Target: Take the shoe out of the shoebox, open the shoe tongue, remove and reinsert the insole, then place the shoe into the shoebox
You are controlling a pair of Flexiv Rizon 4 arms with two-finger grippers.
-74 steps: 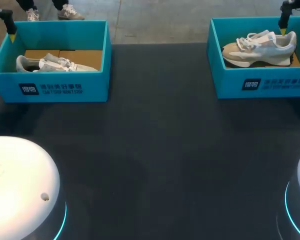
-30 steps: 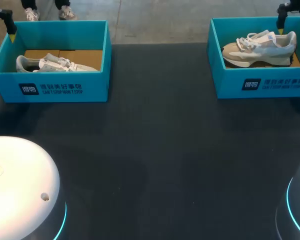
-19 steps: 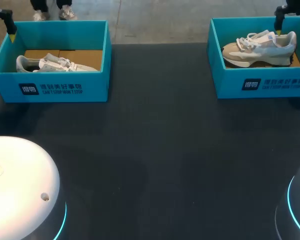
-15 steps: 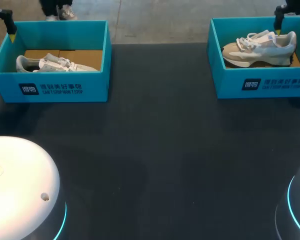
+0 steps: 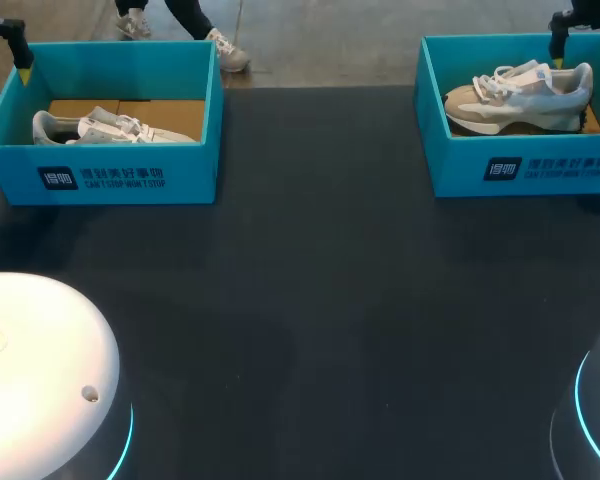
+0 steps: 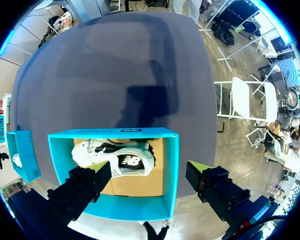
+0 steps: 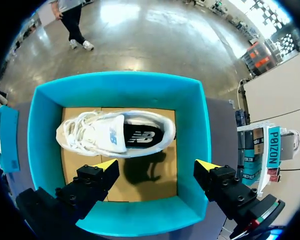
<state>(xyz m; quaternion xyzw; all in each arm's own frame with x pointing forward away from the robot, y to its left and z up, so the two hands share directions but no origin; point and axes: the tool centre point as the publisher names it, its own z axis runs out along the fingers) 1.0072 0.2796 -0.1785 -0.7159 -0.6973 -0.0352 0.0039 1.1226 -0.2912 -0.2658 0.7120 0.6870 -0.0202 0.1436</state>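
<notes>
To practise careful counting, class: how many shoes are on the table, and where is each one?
2. A white shoe lies in the left box. A beige and white shoe lies in the right box. The wrist views show each box's floor, so no shoe seems hidden.

Two open turquoise shoeboxes stand well apart, each with dark print on its near wall and a brown cardboard floor. The left shoebox (image 5: 100,178) holds the left shoe (image 5: 110,128), a pale grey-and-white trainer resting on its sole, laces on top, toe toward the middle. Its dark insole shows through the opening. The right shoebox (image 5: 525,170) holds the right shoe (image 5: 520,95), a tan-and-white trainer with white laces. It is also on its sole, toe toward the middle and heel near the outer wall, dark insole in place.
</notes>
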